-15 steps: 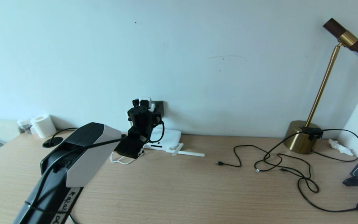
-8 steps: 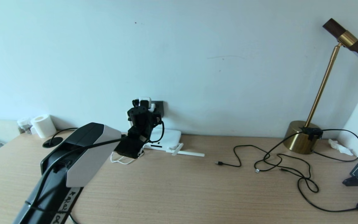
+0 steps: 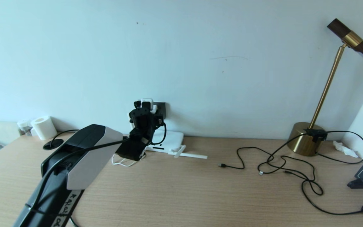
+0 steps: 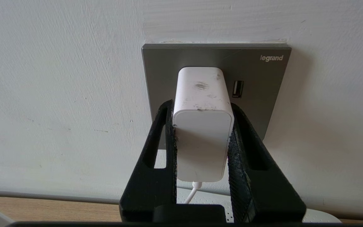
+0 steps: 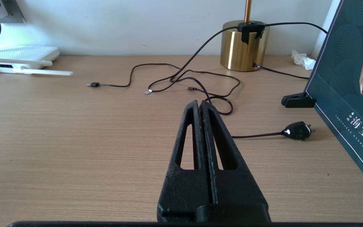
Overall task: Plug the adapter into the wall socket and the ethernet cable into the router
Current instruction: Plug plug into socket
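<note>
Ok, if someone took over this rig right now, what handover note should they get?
Left gripper: shut on the adapter, which sits against the wall socket; it looks plugged in, seating not confirmed.
Right gripper: shut, empty, above the desk.
Router: flat on the desk below the socket, by the wall.
Black cables: loose on the desk to the right; I cannot tell which is the ethernet cable.
Left: release the adapter, then plug the ethernet cable into the router.

A pale wall (image 3: 200, 63) fills the upper frame above a light wooden desk (image 3: 181, 189). A brass lamp (image 3: 307, 138) stands at right, evenly daylit.
</note>
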You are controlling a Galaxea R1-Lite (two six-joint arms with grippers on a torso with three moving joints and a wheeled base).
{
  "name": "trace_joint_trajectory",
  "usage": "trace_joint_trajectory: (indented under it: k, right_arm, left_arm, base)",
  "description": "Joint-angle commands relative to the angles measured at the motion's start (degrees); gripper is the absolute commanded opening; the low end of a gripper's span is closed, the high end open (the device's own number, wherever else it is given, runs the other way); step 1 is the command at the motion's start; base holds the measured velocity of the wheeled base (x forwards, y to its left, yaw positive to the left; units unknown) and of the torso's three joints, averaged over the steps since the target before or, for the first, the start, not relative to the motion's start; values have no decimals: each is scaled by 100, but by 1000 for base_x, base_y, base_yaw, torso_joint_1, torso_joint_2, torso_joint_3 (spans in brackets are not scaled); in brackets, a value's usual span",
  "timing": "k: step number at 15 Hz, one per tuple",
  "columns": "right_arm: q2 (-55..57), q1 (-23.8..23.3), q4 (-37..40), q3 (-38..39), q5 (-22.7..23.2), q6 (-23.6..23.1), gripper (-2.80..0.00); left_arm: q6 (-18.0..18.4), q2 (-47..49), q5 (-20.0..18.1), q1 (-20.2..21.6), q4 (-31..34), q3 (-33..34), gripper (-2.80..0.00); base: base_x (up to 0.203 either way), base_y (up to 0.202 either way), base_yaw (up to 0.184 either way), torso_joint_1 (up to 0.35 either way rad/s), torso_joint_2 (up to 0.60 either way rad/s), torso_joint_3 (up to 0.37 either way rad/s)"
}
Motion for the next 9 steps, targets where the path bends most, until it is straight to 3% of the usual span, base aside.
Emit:
trace_joint_trajectory:
  k: [1,9]
  right_arm:
    - [3,2,-3,62,-4,0,-280]
    - [-2,2,-3,62,-1,0,-280]
  left_arm:
    - [5,-34,18,-7,-18,43,-280]
    - [11,-77,27,-7,-67,146,-280]
  base:
    - [0,0,0,0,0,0]
    - [0,0,0,0,0,0]
